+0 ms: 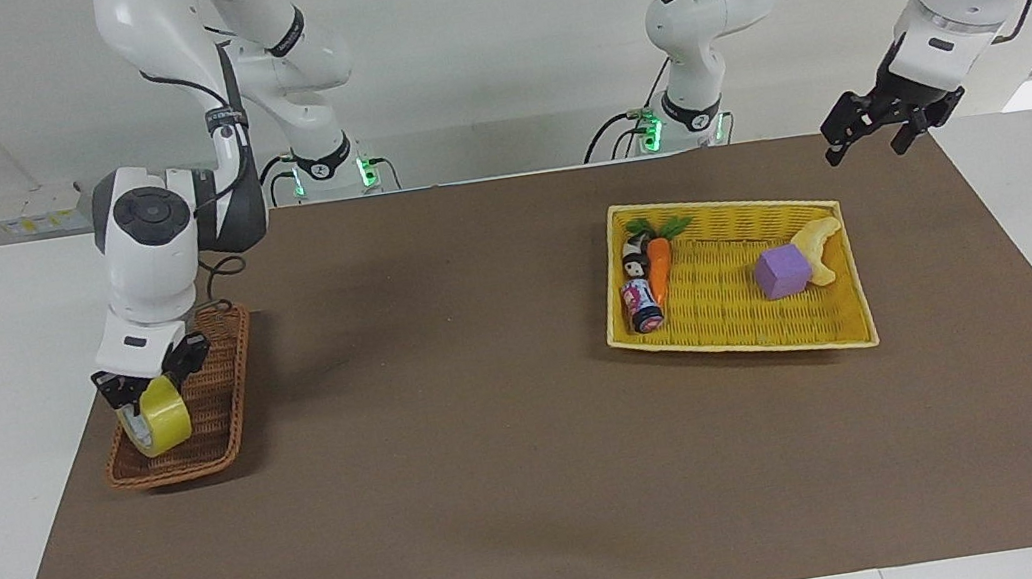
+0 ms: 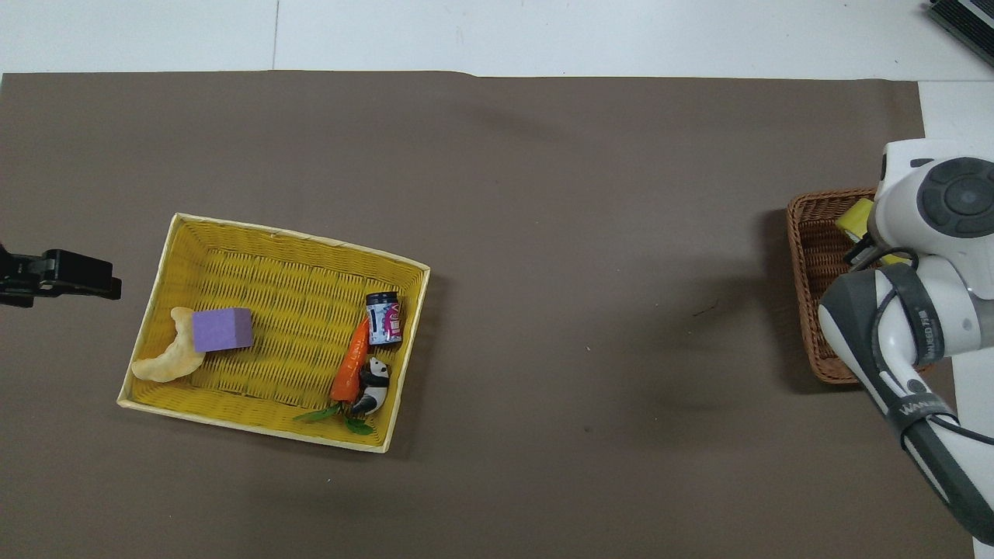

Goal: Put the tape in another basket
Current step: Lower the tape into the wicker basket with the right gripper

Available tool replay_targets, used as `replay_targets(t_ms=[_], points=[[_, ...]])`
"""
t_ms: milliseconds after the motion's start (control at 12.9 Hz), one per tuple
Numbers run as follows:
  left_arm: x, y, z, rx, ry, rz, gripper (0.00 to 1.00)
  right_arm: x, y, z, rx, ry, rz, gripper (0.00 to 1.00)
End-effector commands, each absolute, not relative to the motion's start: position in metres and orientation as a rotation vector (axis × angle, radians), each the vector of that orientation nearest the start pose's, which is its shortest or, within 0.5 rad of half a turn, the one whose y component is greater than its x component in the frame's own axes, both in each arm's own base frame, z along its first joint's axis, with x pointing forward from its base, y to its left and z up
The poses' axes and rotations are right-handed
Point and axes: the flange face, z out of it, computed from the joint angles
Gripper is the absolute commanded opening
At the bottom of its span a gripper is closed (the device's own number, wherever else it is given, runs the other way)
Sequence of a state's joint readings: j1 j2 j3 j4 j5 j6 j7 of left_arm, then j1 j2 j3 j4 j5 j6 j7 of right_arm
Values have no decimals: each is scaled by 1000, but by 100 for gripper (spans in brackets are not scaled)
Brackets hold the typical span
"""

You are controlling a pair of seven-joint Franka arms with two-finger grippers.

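Brown mat covers the table, two baskets at either end. Yellow tray basket sits toward the left arm's end, holding a purple block, a pale crescent piece, a carrot, a small can and a panda figure, all loosely laid, none part of the move. The basket, brown wicker, sits toward the right arm's end, placed as the drop target. Right gripper is at it, fingers clamped on the tape, roll on edge; can't tell if it touches the weave. Likely held until seated so it won't roll. Left gripper waits raised over the mat's corner beside the tray, fingers spread wide, empty, clear of the work. Release looks like the next step
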State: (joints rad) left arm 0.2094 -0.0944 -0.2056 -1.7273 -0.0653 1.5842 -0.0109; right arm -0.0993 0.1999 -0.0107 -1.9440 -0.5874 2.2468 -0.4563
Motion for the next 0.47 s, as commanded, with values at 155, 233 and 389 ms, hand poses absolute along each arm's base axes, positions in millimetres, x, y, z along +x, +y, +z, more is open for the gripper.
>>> replay_targets(t_ms=[155, 233, 389], points=[[517, 7, 604, -3152, -32, 160, 100, 587, -81, 382, -3427, -1214, 64, 0], [516, 6, 608, -3099, -9, 176, 100, 580, -80, 379, -3421, -1216, 78, 7], [516, 3, 620, -3096, -4, 140, 100, 572, -78, 374, -3410, -1200, 104, 57]])
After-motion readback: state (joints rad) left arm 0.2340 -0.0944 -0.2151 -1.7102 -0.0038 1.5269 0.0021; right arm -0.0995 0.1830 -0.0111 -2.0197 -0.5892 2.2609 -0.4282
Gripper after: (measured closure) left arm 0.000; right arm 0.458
